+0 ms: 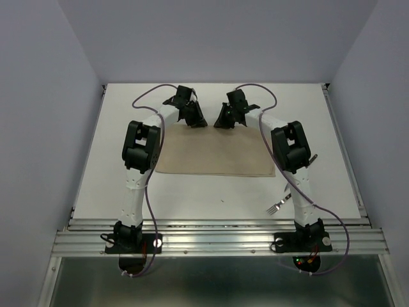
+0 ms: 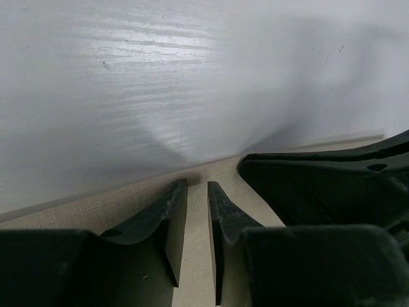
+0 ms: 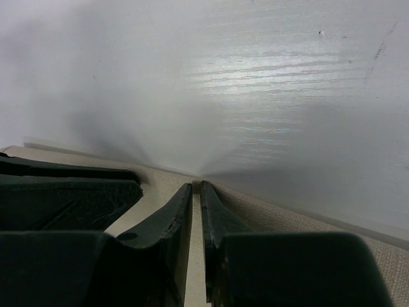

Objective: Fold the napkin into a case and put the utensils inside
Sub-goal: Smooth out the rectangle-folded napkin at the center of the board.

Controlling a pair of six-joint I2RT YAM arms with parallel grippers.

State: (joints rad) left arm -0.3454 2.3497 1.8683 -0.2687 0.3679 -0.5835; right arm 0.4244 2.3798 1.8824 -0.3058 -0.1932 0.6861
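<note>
The beige napkin (image 1: 217,153) lies flat on the white table, its far edge under both grippers. My left gripper (image 1: 197,123) is tip-down at that edge. In the left wrist view its jaws (image 2: 197,184) stand apart, with bare cloth (image 2: 77,211) showing through the gap. My right gripper (image 1: 220,125) is close beside it. In the right wrist view its jaws (image 3: 197,185) are nearly together, pinching a small ridge of the napkin (image 3: 307,217) at the edge. A fork (image 1: 279,203) lies near the right arm's base, partly hidden by the arm.
The table (image 1: 128,128) runs on beyond the napkin to grey walls at the back and sides. A metal rail (image 1: 217,240) carrying both arm bases crosses the near edge. The two grippers are only a few centimetres apart.
</note>
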